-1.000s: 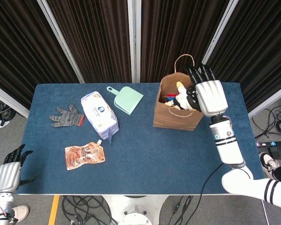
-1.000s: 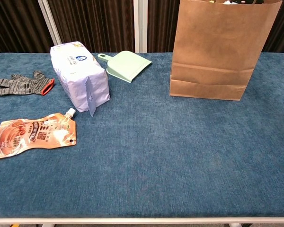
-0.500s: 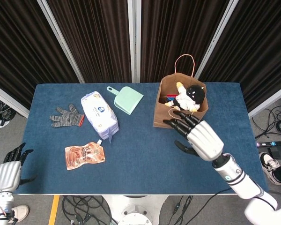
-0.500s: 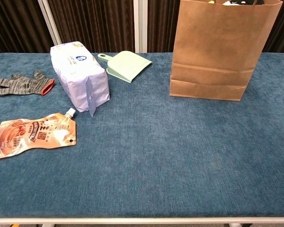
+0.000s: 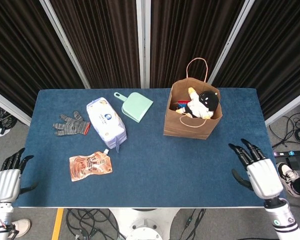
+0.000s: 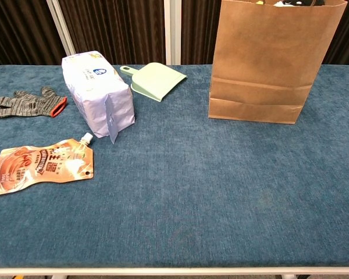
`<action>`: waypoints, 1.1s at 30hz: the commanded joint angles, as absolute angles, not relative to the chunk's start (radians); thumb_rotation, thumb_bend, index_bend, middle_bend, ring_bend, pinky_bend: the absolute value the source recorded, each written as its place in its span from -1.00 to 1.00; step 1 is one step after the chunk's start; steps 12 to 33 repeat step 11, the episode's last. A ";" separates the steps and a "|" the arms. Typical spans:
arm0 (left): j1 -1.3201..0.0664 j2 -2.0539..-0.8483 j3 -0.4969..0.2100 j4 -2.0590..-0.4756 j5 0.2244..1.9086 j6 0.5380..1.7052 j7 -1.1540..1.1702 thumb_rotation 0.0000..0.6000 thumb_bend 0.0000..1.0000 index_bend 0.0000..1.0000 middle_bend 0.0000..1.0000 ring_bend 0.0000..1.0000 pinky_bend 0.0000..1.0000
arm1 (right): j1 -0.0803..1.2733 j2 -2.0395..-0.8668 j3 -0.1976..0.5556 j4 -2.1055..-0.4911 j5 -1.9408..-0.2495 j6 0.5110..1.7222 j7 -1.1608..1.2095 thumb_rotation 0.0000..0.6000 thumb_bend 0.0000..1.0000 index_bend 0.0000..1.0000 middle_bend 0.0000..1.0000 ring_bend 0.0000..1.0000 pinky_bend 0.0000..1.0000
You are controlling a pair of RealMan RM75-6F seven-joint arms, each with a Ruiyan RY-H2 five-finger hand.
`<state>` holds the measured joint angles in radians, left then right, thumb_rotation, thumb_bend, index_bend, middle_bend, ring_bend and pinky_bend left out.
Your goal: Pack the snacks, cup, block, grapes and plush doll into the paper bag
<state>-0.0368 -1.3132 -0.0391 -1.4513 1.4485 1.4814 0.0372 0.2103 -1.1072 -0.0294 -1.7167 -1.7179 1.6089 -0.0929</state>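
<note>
The brown paper bag (image 5: 187, 122) (image 6: 273, 64) stands upright at the table's back right. A black and white plush doll (image 5: 204, 102) sticks out of its top, with other items beside it. My right hand (image 5: 257, 172) hovers well above the table's front right corner, fingers spread, holding nothing. My left hand (image 5: 7, 175) hangs off the front left corner, fingers apart and empty. The chest view shows neither hand.
A pale purple wipes pack (image 5: 106, 122) (image 6: 98, 96), a green dustpan (image 5: 135, 106) (image 6: 156, 79), a grey glove (image 5: 70, 125) (image 6: 28, 103) and an orange spouted pouch (image 5: 90, 166) (image 6: 39, 165) lie on the left half of the blue table (image 5: 155, 165).
My right hand pulled back from the bag's mouth, passing over the table to the front right corner. The plush doll stays in the bag. The left hand barely moved.
</note>
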 commanded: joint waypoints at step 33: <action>-0.036 -1.309 -0.037 -1.474 1.463 1.500 0.081 1.00 -0.76 -0.46 -0.69 -0.78 -0.73 | 0.104 -1.151 -0.050 -1.578 -1.583 1.593 0.050 1.00 -0.49 -1.00 -0.87 -1.00 -0.96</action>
